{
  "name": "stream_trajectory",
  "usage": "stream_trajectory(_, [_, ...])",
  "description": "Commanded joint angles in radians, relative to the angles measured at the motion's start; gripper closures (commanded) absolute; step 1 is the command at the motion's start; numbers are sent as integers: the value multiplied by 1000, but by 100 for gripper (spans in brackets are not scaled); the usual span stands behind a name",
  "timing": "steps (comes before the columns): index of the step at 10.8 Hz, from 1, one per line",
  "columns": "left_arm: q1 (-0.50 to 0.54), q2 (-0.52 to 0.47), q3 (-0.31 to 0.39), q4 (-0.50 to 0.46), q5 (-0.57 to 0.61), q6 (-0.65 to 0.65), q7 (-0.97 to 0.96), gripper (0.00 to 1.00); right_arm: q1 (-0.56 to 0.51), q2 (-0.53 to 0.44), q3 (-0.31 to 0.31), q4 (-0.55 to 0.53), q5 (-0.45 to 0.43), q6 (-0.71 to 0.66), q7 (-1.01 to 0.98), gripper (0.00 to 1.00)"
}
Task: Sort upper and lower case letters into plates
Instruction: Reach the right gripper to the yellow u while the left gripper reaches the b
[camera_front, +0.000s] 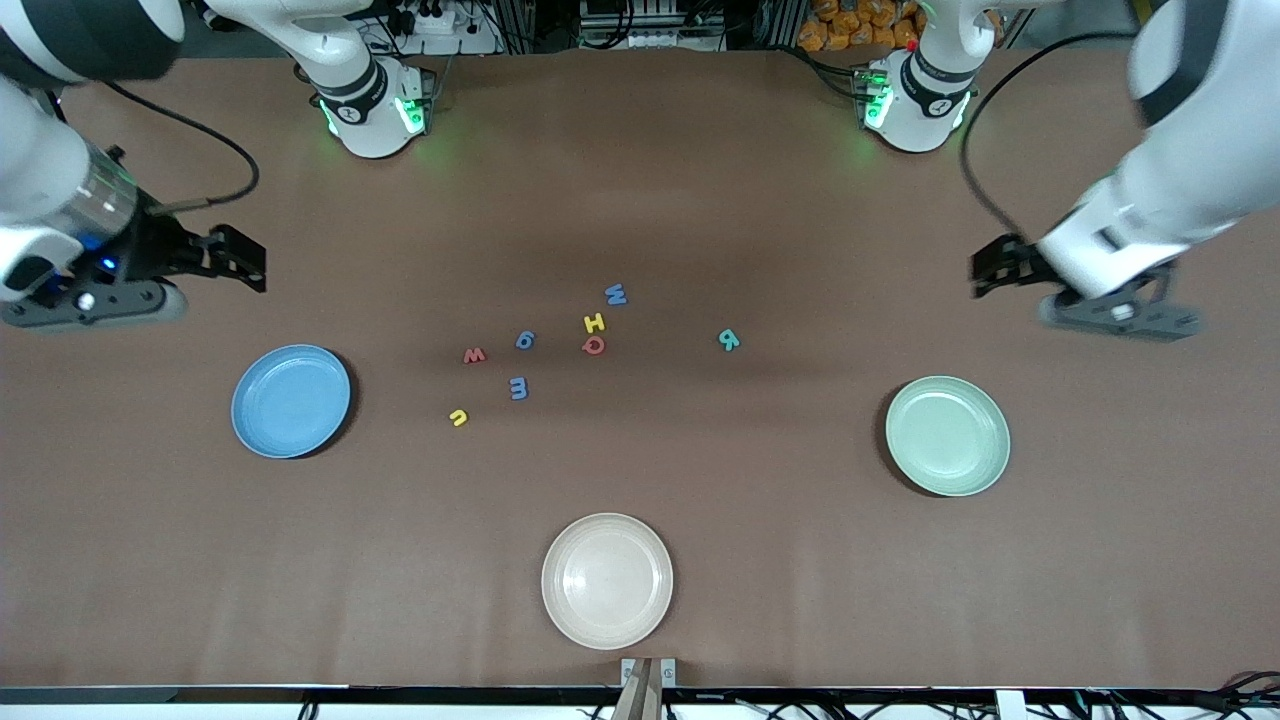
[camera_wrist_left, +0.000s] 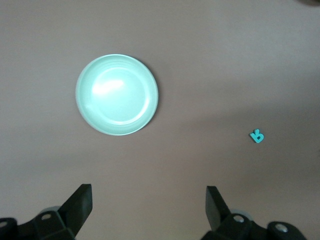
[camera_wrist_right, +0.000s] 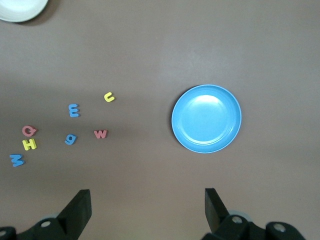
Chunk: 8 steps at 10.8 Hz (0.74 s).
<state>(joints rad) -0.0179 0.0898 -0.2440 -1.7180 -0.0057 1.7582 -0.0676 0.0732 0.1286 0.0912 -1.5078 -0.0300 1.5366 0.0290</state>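
Observation:
Several small foam letters lie mid-table: a blue W (camera_front: 616, 294), a yellow H (camera_front: 594, 322), a red G (camera_front: 593, 345), a blue g (camera_front: 525, 340), a red w (camera_front: 475, 355), a blue E (camera_front: 518, 388), a yellow C (camera_front: 458, 417) and, apart toward the left arm's end, a teal R (camera_front: 729, 340). The sky blue plate (camera_front: 291, 401) lies toward the right arm's end and the mint green plate (camera_front: 947, 435) toward the left arm's end; both hold nothing. My right gripper (camera_front: 245, 260) hangs open and empty above the table near the blue plate (camera_wrist_right: 206, 118). My left gripper (camera_front: 992, 268) hangs open and empty near the green plate (camera_wrist_left: 117, 95).
A cream-white plate (camera_front: 607, 580) sits near the table's front edge, nearer the camera than the letters. Both arm bases (camera_front: 372, 110) stand along the table edge farthest from the camera. The brown table (camera_front: 760, 520) lies bare between the plates but for the letters.

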Motion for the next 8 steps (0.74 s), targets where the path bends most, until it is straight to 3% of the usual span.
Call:
stream_trajectory(1, [-2, 49, -78, -75, -22, 87, -175, 0, 16, 89, -2, 3, 18, 28, -6, 0])
stream_trajectory(3, [-45, 137, -138, -83, -7, 141, -456, 0, 45, 143, -1, -60, 19, 179, -14, 0])
stream_trajectory(6, [-178, 238, -138, -150, 73, 306, -820, 0, 94, 192, 1, -208, 19, 414, -39, 0])
stream_trajectory(8, [-223, 301, -138, -184, 98, 423, -966, 0, 94, 251, -1, -242, 19, 502, -151, 0])
